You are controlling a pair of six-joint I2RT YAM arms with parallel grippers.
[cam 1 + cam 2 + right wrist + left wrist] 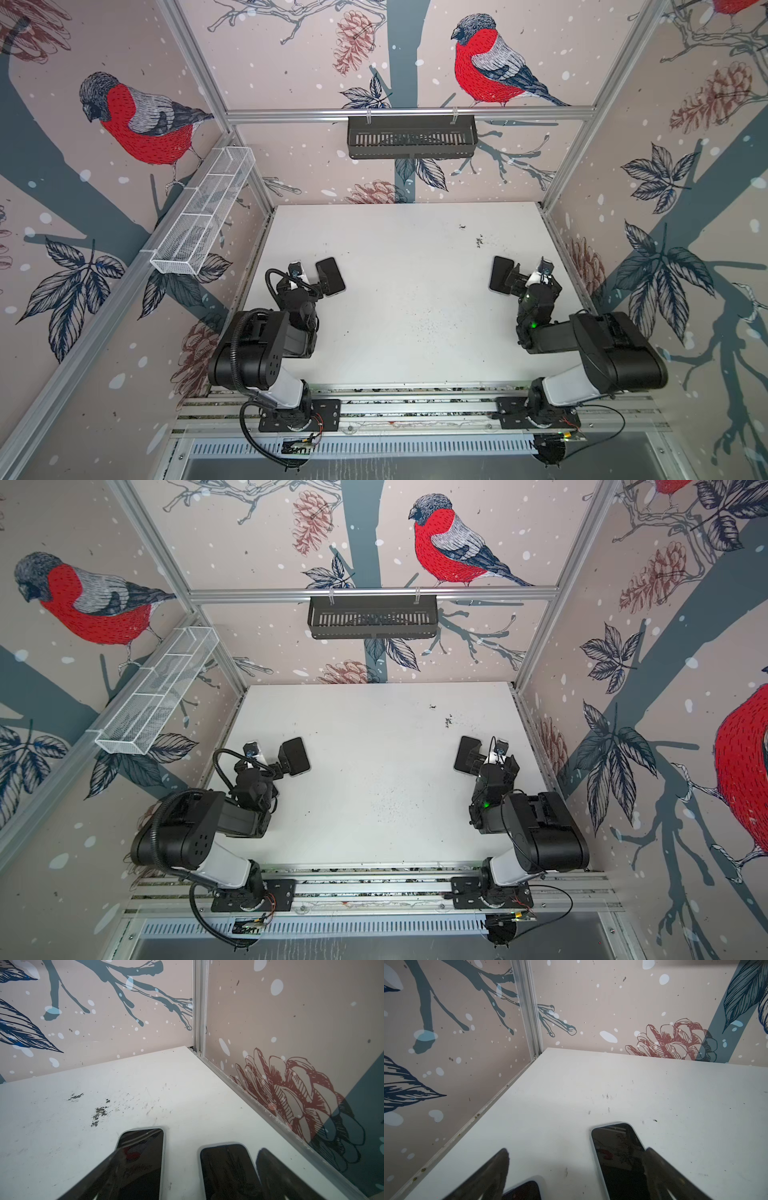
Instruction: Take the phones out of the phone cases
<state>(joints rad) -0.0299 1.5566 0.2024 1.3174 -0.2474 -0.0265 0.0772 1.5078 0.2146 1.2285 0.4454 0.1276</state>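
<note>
white table [395, 249]. left gripper [576, 1152], right gripper [189, 1152]: both claws spread wide, empty. phone [616, 1153]: flat, screen up, under left gripper; similar phones [143, 1159] under the right. likely rigid, glossy, slippery, breakable. phone case [594, 1147]: pale rim, probably pliable; peel at a corner.

Mid table [399, 299] lies bare betw. the arms; a wide lane is offered there, w/ only dark specks. Under the spread left tool [576, 1150] the way down is blocked by a phone [616, 1153] and a 2nd dark slab [525, 1189]. Under the spread right tool [189, 1151] it is blocked by a phone pair [143, 1153]. Side room is cut by the walls. The wire basket [203, 212] and black basket [411, 135] are hung high.
</note>
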